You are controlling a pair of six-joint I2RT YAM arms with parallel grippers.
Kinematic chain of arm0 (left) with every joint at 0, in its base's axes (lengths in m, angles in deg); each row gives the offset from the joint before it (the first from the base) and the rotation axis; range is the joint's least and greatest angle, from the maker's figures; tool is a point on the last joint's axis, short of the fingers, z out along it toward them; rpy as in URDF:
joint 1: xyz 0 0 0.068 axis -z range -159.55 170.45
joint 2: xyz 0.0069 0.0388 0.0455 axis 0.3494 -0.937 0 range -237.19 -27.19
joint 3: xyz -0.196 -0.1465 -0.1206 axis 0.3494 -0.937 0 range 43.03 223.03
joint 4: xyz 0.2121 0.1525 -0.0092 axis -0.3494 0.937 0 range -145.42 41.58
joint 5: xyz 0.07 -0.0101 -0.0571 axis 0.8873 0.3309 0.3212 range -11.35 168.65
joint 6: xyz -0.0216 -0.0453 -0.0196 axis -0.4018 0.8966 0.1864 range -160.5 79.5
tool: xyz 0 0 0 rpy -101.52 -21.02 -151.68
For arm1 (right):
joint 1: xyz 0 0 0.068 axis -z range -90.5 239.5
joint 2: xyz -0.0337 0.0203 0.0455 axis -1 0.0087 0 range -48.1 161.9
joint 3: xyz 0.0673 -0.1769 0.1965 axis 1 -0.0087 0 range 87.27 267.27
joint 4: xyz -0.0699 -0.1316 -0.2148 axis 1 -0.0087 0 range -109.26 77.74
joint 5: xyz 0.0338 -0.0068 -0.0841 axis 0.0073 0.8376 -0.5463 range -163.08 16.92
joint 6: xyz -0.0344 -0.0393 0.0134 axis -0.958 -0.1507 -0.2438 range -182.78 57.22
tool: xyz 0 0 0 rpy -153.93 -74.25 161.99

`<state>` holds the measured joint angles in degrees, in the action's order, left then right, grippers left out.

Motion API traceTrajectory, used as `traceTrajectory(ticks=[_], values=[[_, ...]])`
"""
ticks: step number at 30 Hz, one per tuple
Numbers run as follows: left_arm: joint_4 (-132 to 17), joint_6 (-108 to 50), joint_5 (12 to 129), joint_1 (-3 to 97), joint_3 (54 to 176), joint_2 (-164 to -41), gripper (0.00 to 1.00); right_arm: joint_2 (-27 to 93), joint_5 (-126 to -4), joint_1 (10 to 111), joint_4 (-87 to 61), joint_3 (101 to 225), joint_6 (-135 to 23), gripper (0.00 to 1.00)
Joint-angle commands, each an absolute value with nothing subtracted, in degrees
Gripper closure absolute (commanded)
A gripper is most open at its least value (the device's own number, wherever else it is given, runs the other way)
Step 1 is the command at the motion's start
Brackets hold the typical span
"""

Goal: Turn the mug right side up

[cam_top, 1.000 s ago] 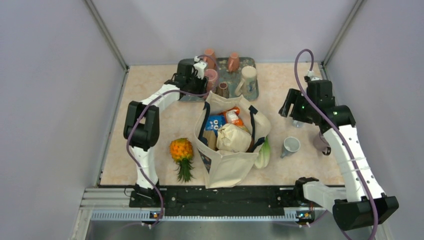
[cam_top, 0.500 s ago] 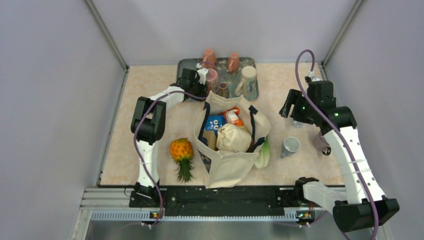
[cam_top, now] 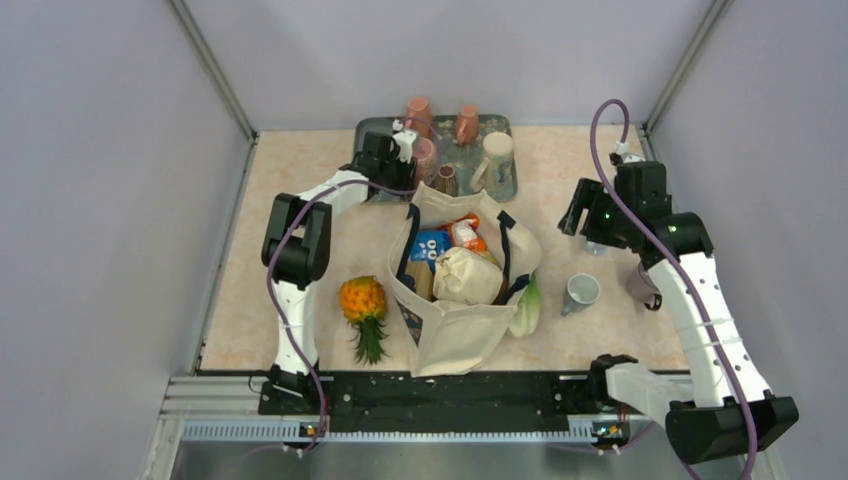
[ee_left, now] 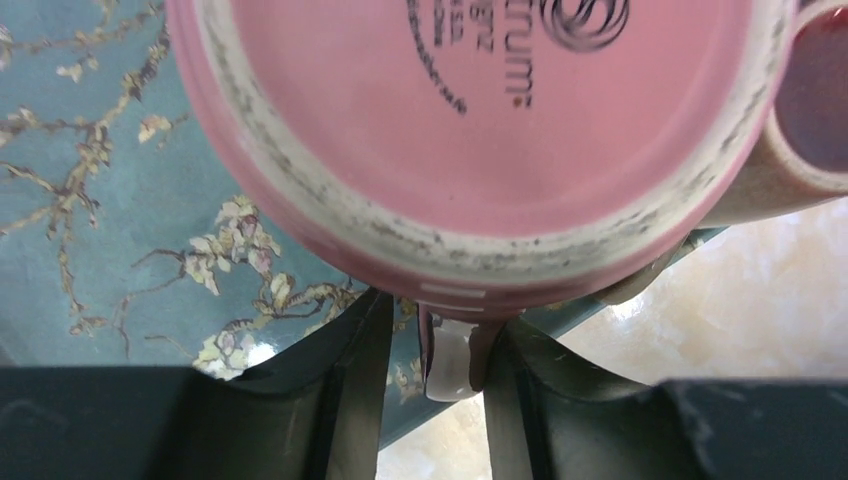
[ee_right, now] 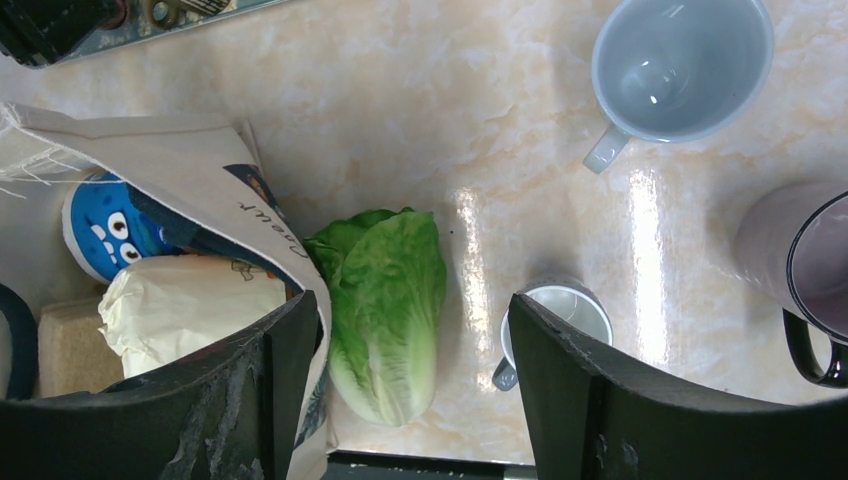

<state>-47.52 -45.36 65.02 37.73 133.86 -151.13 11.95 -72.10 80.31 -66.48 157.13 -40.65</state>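
A pink mug (cam_top: 424, 155) stands upside down on the patterned teal tray (cam_top: 492, 124) at the back. In the left wrist view its base (ee_left: 480, 120) fills the top of the frame and its handle (ee_left: 455, 355) hangs down between my fingers. My left gripper (cam_top: 404, 150) (ee_left: 440, 385) is narrowly open round that handle. The right finger touches the handle and a small gap shows on the left side. My right gripper (cam_top: 590, 228) (ee_right: 415, 390) is open and empty, above the table right of the bag.
The tray also holds two orange cups (cam_top: 418, 110), a beige mug (cam_top: 497, 152) and a brown cup (cam_top: 445, 180). A full tote bag (cam_top: 460, 290) stands mid-table, with a pineapple (cam_top: 363, 305) left of it and lettuce (ee_right: 390, 310) right. Grey mugs (ee_right: 680, 65) (ee_right: 560, 318) and a dark mug (ee_right: 800, 270) stand at the right.
My left arm's elbow swung right and the gripper went down to the pink mug's handle and is now closing. The right arm has not moved.
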Motion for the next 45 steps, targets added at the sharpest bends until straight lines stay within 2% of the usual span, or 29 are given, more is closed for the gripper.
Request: traceTrajectory(ticks=[1,3,4,5,10,18,30,38,40,44,45], values=[[-50.39,-44.99,64.38,37.54,136.51,-151.4,0.62,11.54,-72.38,80.73,-66.29,158.3,-40.73,0.3],[-50.1,-44.13,64.3,37.56,136.9,-151.61,0.8,11.48,-72.33,80.8,-66.3,158.18,-40.68,0.3],[-49.63,-43.53,64.06,37.59,137.23,-151.54,0.94,11.47,-72.21,80.78,-66.29,158.24,-40.65,0.3],[-49.16,-42.56,64.11,37.45,137.51,-151.32,1.0,11.34,-72.12,80.72,-66.27,158.27,-40.68,0.3],[-46.83,-35.91,63.59,34.86,139.39,-147.76,1.0,11.27,-71.59,80.78,-66.2,159.89,-40.08,0.3],[-43.99,-18.72,52.71,26.8,141.24,-141.09,1.0,11.67,-64.97,80.31,-58.48,163.51,-35.19,0.29],[-41.62,-11.28,45.55,21.89,141.17,-132.53,1.0,19.37,-64.26,65.83,-41.44,167.33,-28.42,0.25],[-38.53,-5.95,37.4,22.09,148.08,-127.12,1.0,25.55,-61.86,60.39,-20.95,168.53,-22.11,0.23],[-36.63,-6.18,35.73,22.48,150.92,-125.81,1.0,27.83,-61.19,59.62,-15.53,168.55,-20.21,0.21],[-33.61,-6.51,32.68,23.76,155.02,-123.29,1.0,32.33,-59.38,58.82,-6.77,169.79,-16.17,0.07],[-32.93,-6.44,32.01,24.17,155.86,-122.84,1.0,33.45,-59.1,58.49,-4.99,170.32,-15.45,0.06]])
